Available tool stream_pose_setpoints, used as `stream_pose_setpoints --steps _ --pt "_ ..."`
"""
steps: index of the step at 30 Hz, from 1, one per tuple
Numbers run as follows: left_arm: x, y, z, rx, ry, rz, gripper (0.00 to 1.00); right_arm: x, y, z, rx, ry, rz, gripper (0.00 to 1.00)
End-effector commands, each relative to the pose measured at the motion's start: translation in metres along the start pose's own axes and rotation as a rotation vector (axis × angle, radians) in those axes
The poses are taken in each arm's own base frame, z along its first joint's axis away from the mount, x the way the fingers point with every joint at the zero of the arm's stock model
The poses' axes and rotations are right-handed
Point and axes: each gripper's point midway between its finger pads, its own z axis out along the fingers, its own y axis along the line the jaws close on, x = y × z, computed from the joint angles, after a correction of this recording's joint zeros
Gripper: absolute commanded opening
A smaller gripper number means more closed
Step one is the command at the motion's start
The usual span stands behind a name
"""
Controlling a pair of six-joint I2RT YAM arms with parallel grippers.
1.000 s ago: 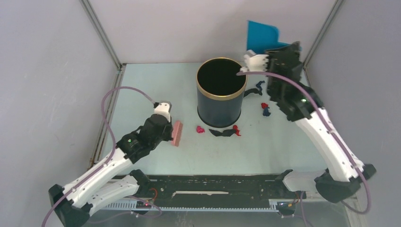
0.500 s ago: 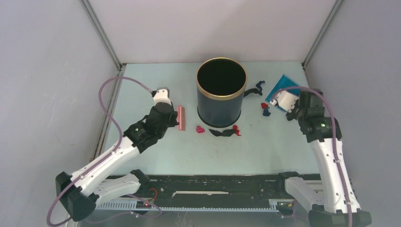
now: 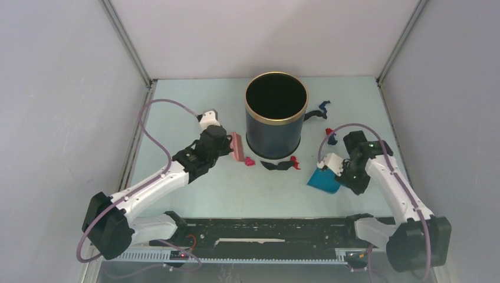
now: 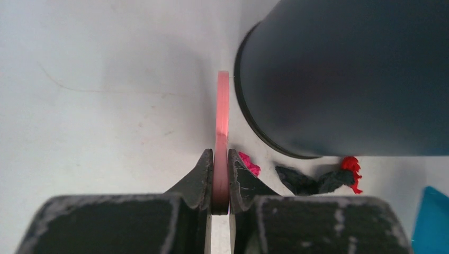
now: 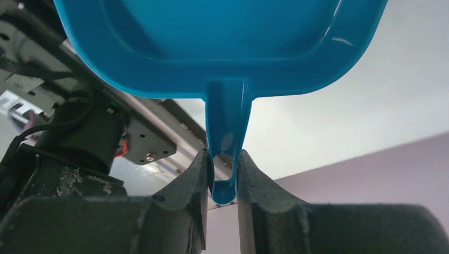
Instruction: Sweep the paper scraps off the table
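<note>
Dustpan [image 3: 322, 180], pinched by its handle in the right gripper [image 5: 222, 177], has dropped to the near right of the table [image 3: 177, 100]. Crumpled paper scraps [image 3: 277, 164], magenta, black and red, line up left-to-right before the bin [image 3: 275, 115]; the left gripper [image 4: 221, 177], clamped on the pink brush [image 3: 236, 146], has edged beside them. Dark-blue bits [image 3: 319, 111] lie beyond.

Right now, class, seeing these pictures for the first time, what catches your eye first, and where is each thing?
A tall dark bin with a gold rim stands at the back middle of the table. Left of it the left gripper is shut on a pink brush; to the right, nearer the front, the right gripper clamps a blue dustpan by its handle. Red, black and blue paper scraps lie around the bin's foot.
</note>
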Motion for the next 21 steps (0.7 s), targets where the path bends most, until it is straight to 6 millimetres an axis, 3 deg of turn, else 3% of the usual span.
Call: stream_pose_setpoints --steps 1,6,14,21 --pt "0.019 -0.026 0.01 0.126 0.046 -0.145 0.0 0.007 0.012 0.021 -0.074 0.098 0.009 0.0" --pt "0.055 -0.054 0.005 0.244 0.188 -0.244 0.0 0.005 0.016 0.033 -0.134 0.15 0.043 0.0" --pt "0.084 -0.105 -0.027 0.354 0.299 -0.321 0.0 0.006 0.015 0.036 -0.14 0.174 0.042 0.0" --pt "0.102 -0.124 -0.04 0.394 0.35 -0.318 0.0 0.008 0.023 0.044 -0.143 0.202 0.035 0.0"
